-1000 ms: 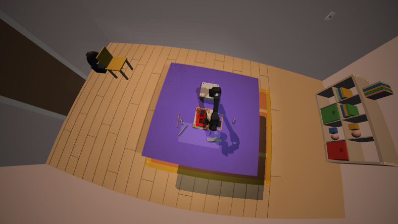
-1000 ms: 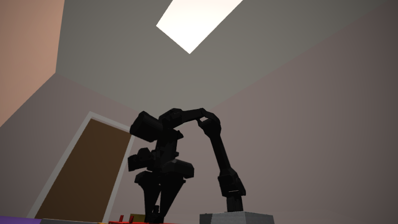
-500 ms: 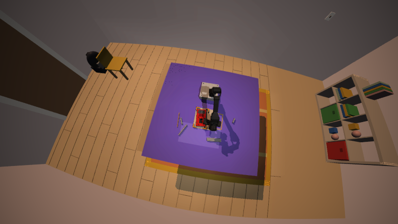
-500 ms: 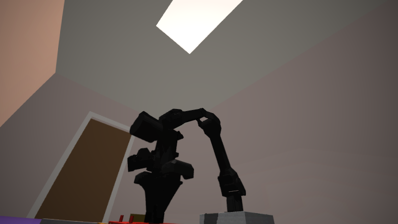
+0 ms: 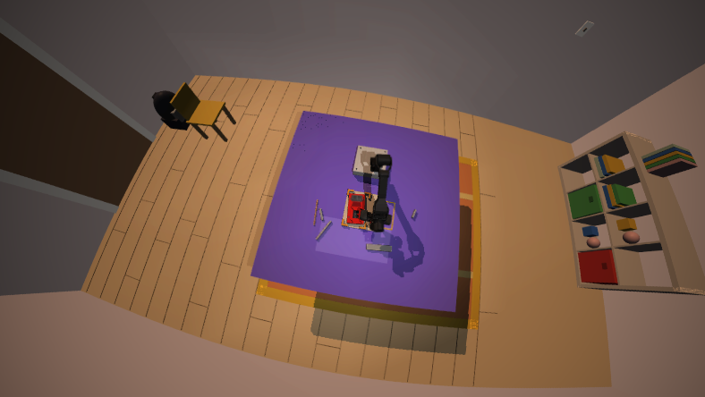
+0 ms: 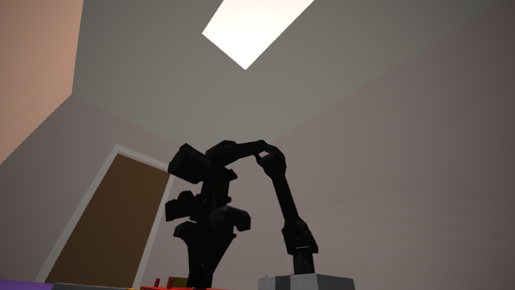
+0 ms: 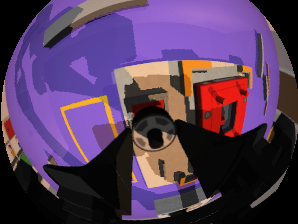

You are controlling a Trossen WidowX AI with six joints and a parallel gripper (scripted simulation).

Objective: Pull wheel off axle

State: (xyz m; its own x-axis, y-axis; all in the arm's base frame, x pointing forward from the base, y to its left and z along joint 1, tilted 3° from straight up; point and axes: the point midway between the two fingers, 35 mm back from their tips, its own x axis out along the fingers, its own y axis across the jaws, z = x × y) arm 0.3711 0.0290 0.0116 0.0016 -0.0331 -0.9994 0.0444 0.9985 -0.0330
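The wheel (image 7: 142, 142) is a dark disc with grey patches round its hub. It sits between my fingertips in the wrist view, over the beige board. My gripper (image 7: 153, 128) (image 6: 200, 281) points down and is shut on the wheel, one finger at each side. In the exterior view the fingertips are low, just behind the red block, and the wheel is hidden. The arm also hides it in the top view. The axle is mostly hidden, and I cannot tell how far the wheel sits on it. The marked area is a yellow outline (image 5: 394, 209) (image 7: 84, 102) beside the board.
A red block (image 5: 349, 209) (image 7: 240, 107) with short pegs stands on the beige board (image 7: 160, 75), close to one finger. A grey bar (image 5: 378, 248) (image 7: 100, 14) lies beyond the board. A small grey piece (image 5: 414, 214) lies past the outline. Several thin sticks lie on the other side.
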